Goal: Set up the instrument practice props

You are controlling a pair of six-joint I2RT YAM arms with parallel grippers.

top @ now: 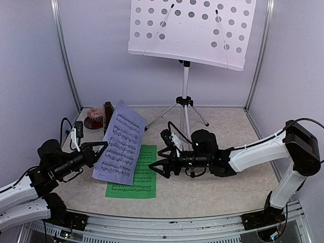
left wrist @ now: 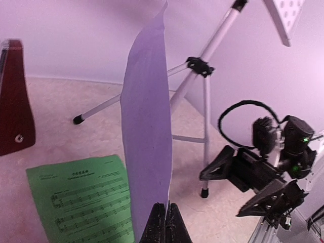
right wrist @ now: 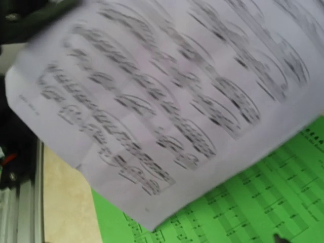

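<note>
Black left gripper (top: 103, 147): shut tight on the left edge of the pale lavender music sheet (top: 121, 148), which stood lifted and bowing above the beige counter (top: 228, 172). Black right gripper (top: 157, 162): jaws wide apart, holding nothing, near the sheet's right side and not touching it. Flat green music sheet (top: 134, 178): lay on the counter, partly beneath the lavender one. Brown pyramid metronome (top: 108, 115): upright, back left. Silver tripod music stand (top: 186, 96), with perforated grey desk (top: 192, 28): rear centre, no sheet on it. Handling note: the carry probably called for a slow, high arc, with the page upright so its loose edge cleared the tripod legs, then a gentle lowering onto the desk ledge before release.
</note>
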